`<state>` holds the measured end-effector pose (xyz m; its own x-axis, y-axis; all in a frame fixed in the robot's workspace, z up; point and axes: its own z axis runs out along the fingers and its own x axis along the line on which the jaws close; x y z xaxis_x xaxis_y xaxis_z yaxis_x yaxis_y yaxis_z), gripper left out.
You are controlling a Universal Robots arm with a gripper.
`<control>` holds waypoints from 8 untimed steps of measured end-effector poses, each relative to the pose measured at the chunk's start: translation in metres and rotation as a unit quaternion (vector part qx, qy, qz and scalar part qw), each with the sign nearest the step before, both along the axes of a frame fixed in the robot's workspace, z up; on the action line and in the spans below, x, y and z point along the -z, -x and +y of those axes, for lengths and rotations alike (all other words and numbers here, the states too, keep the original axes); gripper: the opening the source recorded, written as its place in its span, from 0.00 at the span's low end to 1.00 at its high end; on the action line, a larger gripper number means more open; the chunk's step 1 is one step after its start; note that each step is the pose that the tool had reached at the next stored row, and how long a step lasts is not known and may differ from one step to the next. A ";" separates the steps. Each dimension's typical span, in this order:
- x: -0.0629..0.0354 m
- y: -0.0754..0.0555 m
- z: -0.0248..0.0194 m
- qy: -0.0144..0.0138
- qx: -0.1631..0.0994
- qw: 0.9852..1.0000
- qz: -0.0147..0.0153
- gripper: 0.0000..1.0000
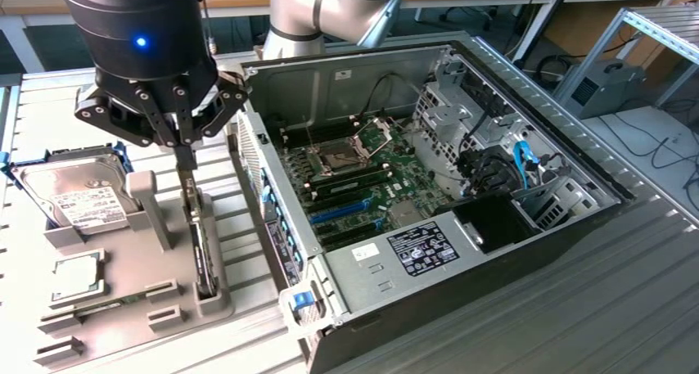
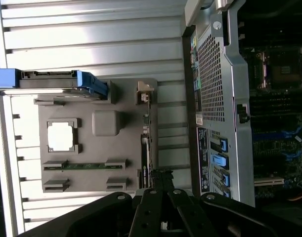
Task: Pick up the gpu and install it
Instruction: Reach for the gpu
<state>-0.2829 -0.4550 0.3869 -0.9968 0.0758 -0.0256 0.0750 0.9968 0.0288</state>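
gpu (image 1: 201,251) stands edge-on just below the fingers (image 1: 182,146), so we can't see its face. its end nearest the fingertips is covered by them, and we can't tell if they pinch it. gripper (image 2: 158,174) body is cut off by the picture's edge. label (image 1: 85,204) on the hard drive (image 1: 55,177) beside the fingers is too small to read.

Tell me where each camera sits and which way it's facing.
Exterior view: off the arm, high up, angled down on the open computer case and parts tray; the arm and claw show.
Wrist view: on the wrist, looking past the claw down at the tray; the claw's linkages show.
Shared: tray, case, and the gpu that the claw is above.
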 end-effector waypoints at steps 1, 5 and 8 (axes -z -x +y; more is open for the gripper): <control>0.0001 0.000 -0.0005 0.000 0.000 1.000 0.000 0.11; 0.0005 0.000 -0.0038 0.001 0.000 1.000 0.000 0.11; 0.0008 0.000 -0.0085 0.002 0.000 1.000 0.000 0.11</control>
<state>-0.2829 -0.4635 0.3861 -0.9968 0.0757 -0.0261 0.0751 0.9969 0.0240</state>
